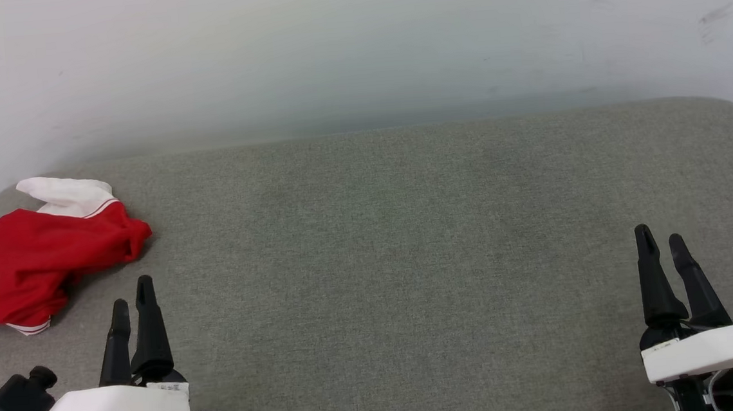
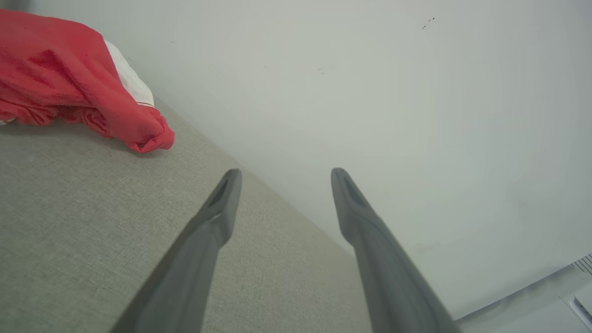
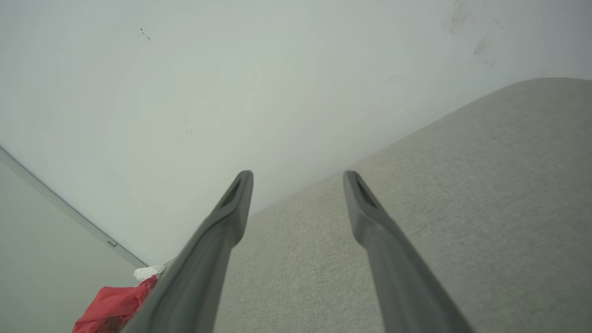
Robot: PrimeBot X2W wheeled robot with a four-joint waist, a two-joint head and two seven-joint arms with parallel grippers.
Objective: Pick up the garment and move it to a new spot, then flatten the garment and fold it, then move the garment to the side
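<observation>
Head view, read left to right. The garment [image 1: 35, 267] lies crumpled in a heap at the far-left corner of the grey surface [image 1: 395, 242]. Its red body is uppermost and one white sleeve with striped trim is turned towards the wall [image 1: 356, 51]. No lettering is visible, and the heap runs past the left edge of the picture.

The left gripper [image 1: 132, 291] stands over the near-left part of the grey surface, just short of the heap. Its fingers are spread wide and hold nothing. The right gripper [image 1: 659, 233] stands at the near-right of the grey surface, well apart from the garment, with its fingers likewise parted and empty.

Assessment: the pick-up has not yet begun. The left gripper is the better placed of the two. It should approach the bunched red fold nearest to it and close on a raised ridge of cloth, not a flat layer. It should then lift the whole heap clear before carrying it towards the middle of the grey surface. A shallow pinch may catch a single layer and let the rest trail. The heap also sits close to the corner of the grey surface, so a sideways nudge could push it off.
</observation>
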